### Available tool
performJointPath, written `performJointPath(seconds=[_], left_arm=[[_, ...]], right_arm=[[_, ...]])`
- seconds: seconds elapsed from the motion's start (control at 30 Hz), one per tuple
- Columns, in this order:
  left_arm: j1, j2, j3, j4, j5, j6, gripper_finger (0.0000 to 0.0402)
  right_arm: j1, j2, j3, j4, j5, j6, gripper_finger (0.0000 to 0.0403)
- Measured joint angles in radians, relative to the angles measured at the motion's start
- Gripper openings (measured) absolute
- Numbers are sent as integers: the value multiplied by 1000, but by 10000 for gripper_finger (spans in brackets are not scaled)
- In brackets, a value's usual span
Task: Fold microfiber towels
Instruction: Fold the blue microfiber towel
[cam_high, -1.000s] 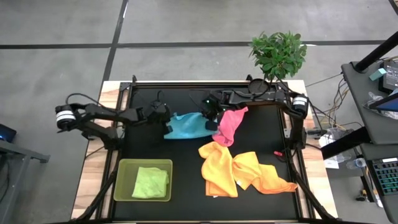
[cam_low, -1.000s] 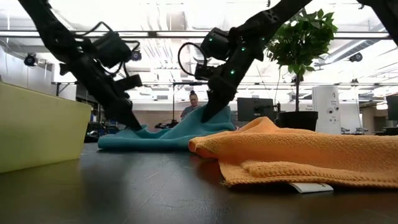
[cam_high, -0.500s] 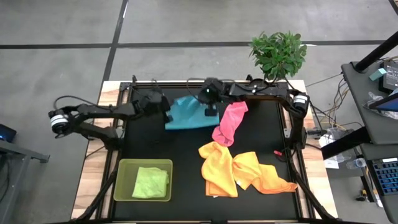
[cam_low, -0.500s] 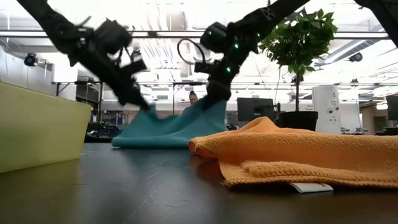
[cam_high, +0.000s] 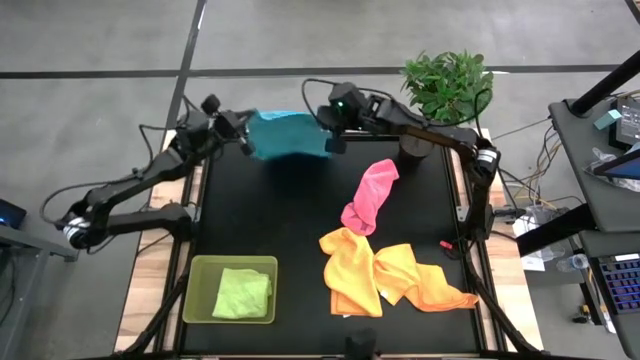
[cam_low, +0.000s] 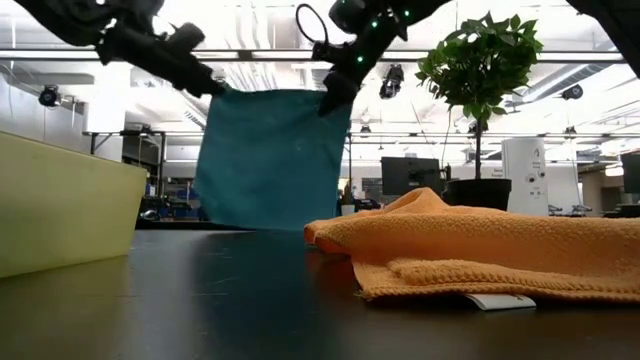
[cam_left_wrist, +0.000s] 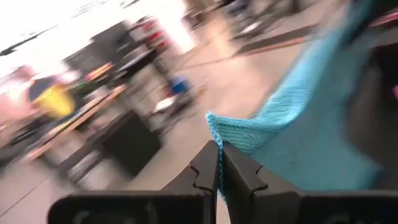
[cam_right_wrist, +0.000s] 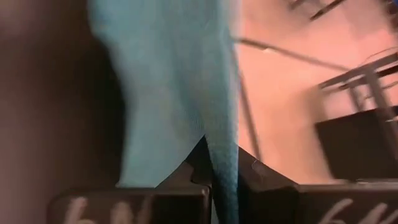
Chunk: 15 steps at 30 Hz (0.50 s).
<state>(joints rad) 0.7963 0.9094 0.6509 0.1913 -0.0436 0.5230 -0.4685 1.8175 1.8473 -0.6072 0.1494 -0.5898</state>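
Observation:
A light blue towel (cam_high: 288, 133) hangs spread above the table's far edge, and in the low view the blue towel (cam_low: 270, 160) shows as a flat sheet. My left gripper (cam_high: 245, 141) is shut on its upper left corner and my right gripper (cam_high: 328, 140) on its upper right corner. Pink (cam_high: 368, 197), yellow (cam_high: 350, 270) and orange (cam_high: 425, 280) towels lie crumpled on the table. A lime green towel (cam_high: 243, 292) lies in the tray. My left gripper pinches the towel's upper left corner (cam_left_wrist: 214, 124) between its two fingers, coming at it about level from the table's left. The towel hangs below the corner, its top edge drawn straight toward the other gripper. My right gripper pinches the upper right corner (cam_low: 325, 100) between its two fingers, slanting down from the right. The cloth (cam_right_wrist: 186, 81) hangs down from the fingers. Whether its lower edge (cam_low: 265, 224) touches the table, I cannot tell.
A translucent lime-green tray (cam_high: 230, 261) stands at the near left. A potted plant (cam_high: 447, 85) stands at the far right corner. The yellow and orange towels overlap at the near right, with the orange one (cam_low: 480, 250) close before the low camera.
Both grippers have risen and gone toward the table's far edge, still shut on the blue towel. The towel has been lifted off the table, where it lay bunched. It now hangs spread flat between them. My left gripper has tipped up toward level.

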Motion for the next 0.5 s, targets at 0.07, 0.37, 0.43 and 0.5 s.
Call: performJointPath(seconds=[0.07,0.37,0.43,0.5], left_arm=[[-3,-36,-25,-20,106,-1,0],[-23,-154,-199,-184,409,-126,0],[-37,-168,-259,-176,423,-169,0],[-54,-179,-307,-173,456,-209,0]], right_arm=[[7,0,8,-66,-31,28,9],[63,0,-109,-195,-408,128,8],[86,0,-154,-194,-489,136,9],[110,0,-203,-192,-564,138,9]])
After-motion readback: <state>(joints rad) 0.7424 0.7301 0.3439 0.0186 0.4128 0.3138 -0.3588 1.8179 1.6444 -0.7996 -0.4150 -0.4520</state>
